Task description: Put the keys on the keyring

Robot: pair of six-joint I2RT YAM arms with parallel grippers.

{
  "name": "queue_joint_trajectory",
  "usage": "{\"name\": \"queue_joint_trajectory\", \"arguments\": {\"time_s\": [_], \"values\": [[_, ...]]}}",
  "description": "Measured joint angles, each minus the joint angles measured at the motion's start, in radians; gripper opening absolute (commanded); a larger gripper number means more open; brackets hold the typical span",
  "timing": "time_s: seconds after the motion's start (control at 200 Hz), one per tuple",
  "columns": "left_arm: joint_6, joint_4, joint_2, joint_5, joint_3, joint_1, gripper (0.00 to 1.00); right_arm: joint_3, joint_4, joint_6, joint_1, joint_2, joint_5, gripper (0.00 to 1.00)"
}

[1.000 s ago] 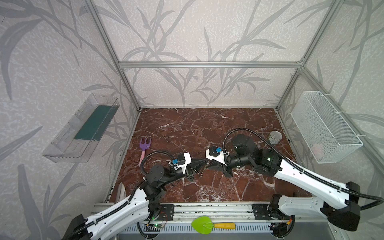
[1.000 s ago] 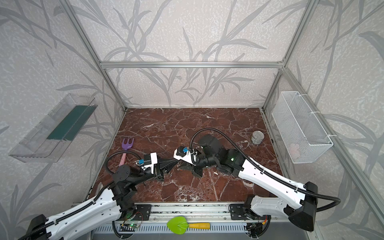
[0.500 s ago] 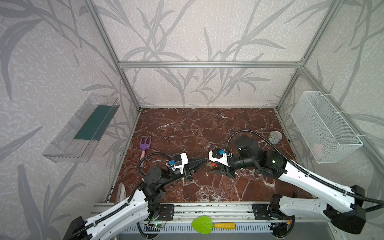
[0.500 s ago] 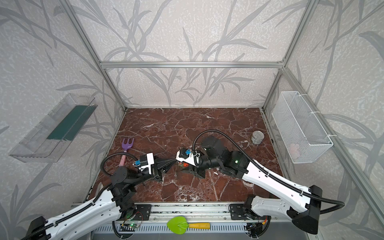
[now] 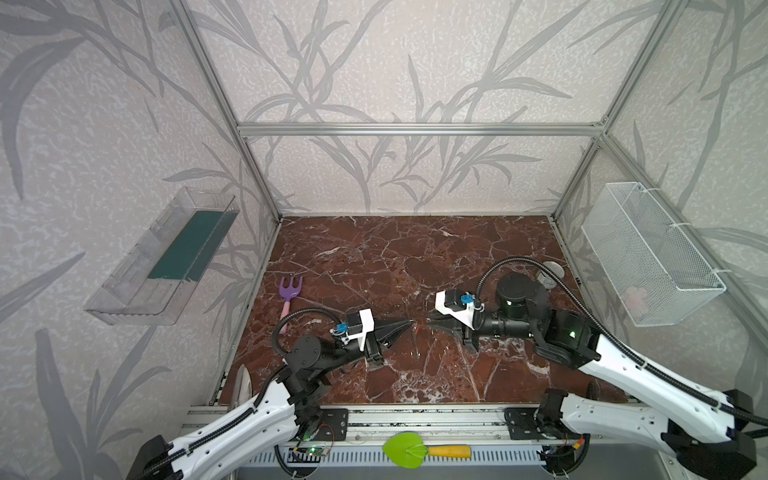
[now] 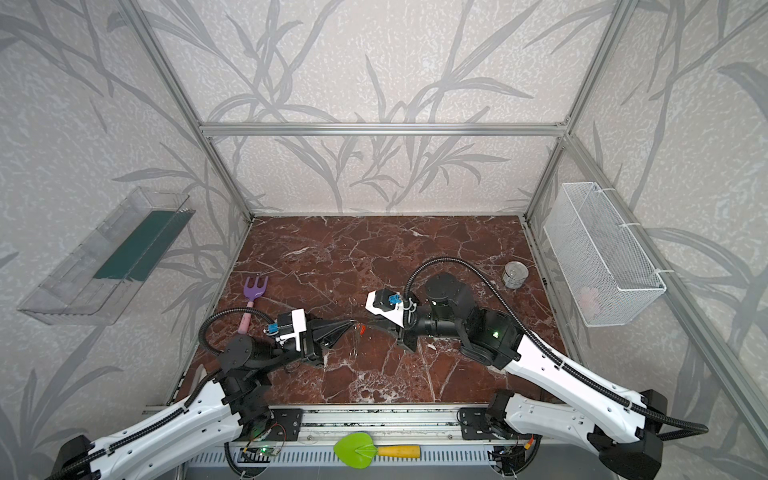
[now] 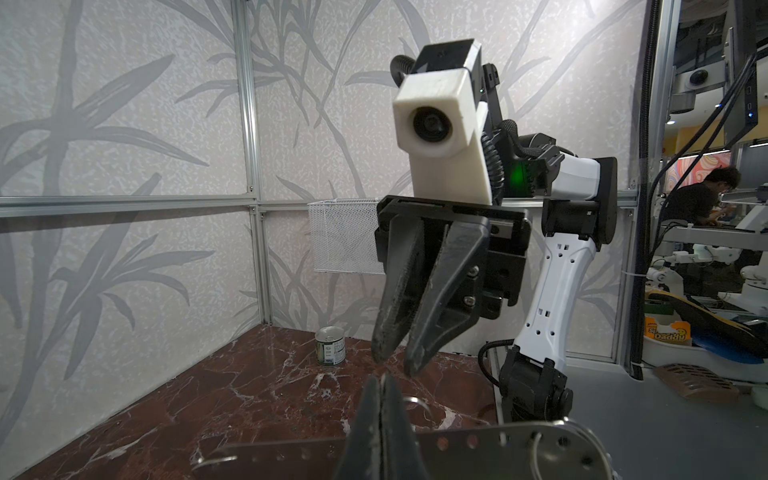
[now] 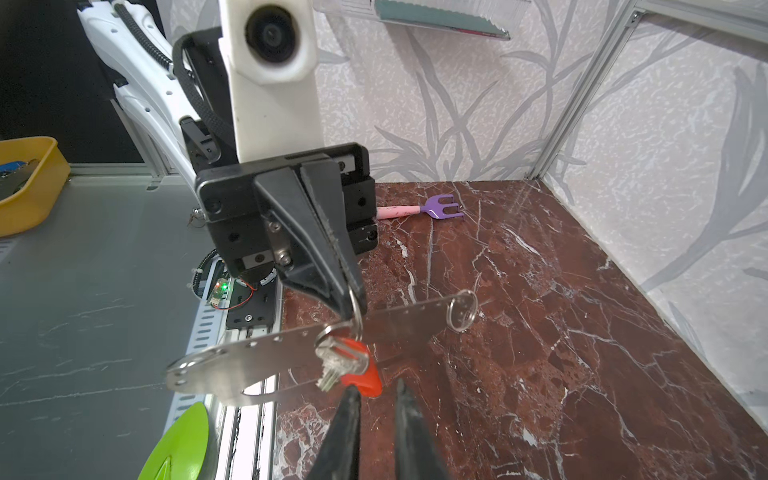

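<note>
- The left gripper was clamped on the keyring, holding it in the air.
- The keys hung against it.
- The right gripper was narrowly parted and empty, near the keys.

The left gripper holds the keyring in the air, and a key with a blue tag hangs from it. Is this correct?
Only the colour is wrong: the tag on the keys is red, not blue. The right wrist view shows it hanging from the keyring, held in the air by the left gripper.

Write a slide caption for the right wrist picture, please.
The left tool pinches the flat metal keyring; a silver key with red tag dangles there, right tool open close by.
</note>
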Motion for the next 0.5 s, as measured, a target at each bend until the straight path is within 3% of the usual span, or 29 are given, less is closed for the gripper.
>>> {"name": "queue_joint_trajectory", "arguments": {"time_s": [0.5], "values": [[-0.005, -0.001, 0.008, 0.019, 0.000, 0.000, 0.00, -0.001, 0.059, 0.015, -0.001, 0.060, -0.068, 0.11]]}}
